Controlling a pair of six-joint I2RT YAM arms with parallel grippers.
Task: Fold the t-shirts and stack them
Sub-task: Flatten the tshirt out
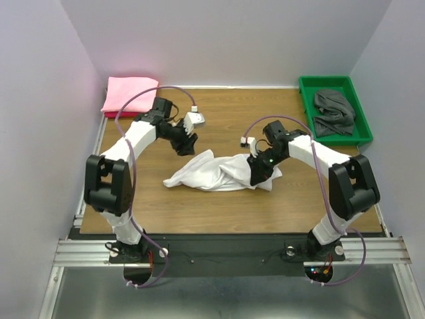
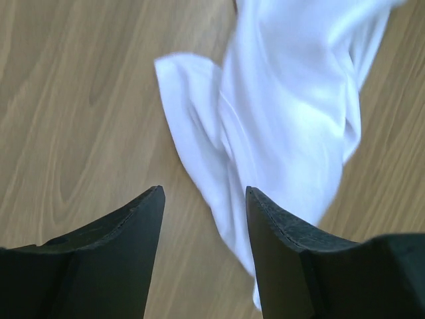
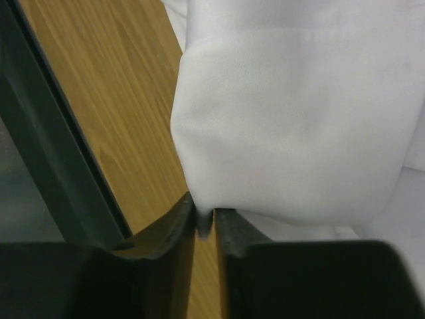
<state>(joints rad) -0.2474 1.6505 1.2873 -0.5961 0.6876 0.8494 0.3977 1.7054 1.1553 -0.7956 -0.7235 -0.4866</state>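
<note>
Top external view: a wooden worktop [image 1: 226, 126] between pale walls holds three t-shirts and one green tray. Two white-and-black robot arms reach over it, the left arm [image 1: 136, 141] and the right arm [image 1: 317, 154].

One white t-shirt [image 1: 216, 174] lies crumpled in a loose heap near the middle of the worktop, between the two arms. One pink t-shirt [image 1: 129, 95] sits folded flat in the far left corner. One dark grey t-shirt [image 1: 334, 111] lies bunched inside the green tray [image 1: 304, 100] in the far right corner.

The left hand [image 1: 190, 141] hangs above the wood just beyond the far left part of the white t-shirt, apart from the cloth. The right hand [image 1: 257, 176] is down on the right end of the same shirt.

Left wrist view: the left hand [image 2: 204, 199] has its two dark fingers spread wide with nothing between them. Below it, a flap of the white t-shirt [image 2: 285, 133] lies on bare wood.

Right wrist view: the right hand [image 3: 206, 222] has its two fingers almost together, pinching a small fold at the edge of the white t-shirt [image 3: 299, 133]. Cloth fills most of this view. A strip of worktop [image 3: 119, 100] and its dark edge run along the left side.
</note>
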